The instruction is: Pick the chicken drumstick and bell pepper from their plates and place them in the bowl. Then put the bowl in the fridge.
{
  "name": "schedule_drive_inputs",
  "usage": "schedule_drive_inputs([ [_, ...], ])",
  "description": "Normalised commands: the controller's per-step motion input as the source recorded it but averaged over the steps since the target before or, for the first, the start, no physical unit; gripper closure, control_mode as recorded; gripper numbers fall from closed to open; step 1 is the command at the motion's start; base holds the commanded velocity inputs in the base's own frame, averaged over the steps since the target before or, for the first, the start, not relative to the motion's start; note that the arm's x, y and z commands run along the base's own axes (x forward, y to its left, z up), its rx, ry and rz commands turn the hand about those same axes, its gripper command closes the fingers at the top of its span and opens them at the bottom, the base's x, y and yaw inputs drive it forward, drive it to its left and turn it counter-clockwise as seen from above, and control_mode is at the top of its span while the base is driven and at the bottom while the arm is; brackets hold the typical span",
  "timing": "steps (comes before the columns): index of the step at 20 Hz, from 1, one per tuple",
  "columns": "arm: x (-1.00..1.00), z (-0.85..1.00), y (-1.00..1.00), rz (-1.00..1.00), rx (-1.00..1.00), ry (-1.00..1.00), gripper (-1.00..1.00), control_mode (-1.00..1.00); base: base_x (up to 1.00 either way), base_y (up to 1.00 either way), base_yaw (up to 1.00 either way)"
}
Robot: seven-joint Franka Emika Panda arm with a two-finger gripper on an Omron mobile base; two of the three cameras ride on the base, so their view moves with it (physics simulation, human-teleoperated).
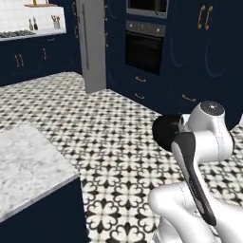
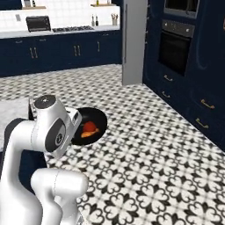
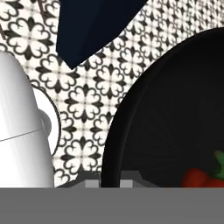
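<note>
The dark bowl point(image 2: 97, 117) hangs in the air over the tiled floor, just past my wrist. In it lie the red bell pepper point(image 2: 91, 126) and the golden chicken drumstick point(image 2: 87, 134). In the hand view my gripper point(image 3: 109, 183) is shut on the rim of the bowl point(image 3: 166, 113), with the bell pepper point(image 3: 199, 177) at the lower right. From the left base view the bowl point(image 1: 164, 131) shows as a dark round shape behind my forearm. The tall grey fridge point(image 1: 92, 47) point(image 2: 134, 41) stands across the floor. The plates are out of view.
A marble-topped navy island point(image 1: 26, 166) lies at my left, its corner point(image 3: 87, 30) showing in the hand view. Navy cabinets with a built-in oven point(image 1: 144, 45) point(image 2: 176, 46) stand right of the fridge. Patterned floor point(image 2: 154, 145) spreads between me and them.
</note>
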Motion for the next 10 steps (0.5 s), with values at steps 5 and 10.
schedule_drive_inputs([
  [5, 0.00, 0.00, 0.00, 0.00, 0.00, 0.00, 1.00, 1.00, 1.00, -0.26, 0.32],
  [10, 0.00, 0.00, 0.00, 0.00, 0.00, 0.00, 1.00, 1.00, 1.00, -0.31, 0.33],
])
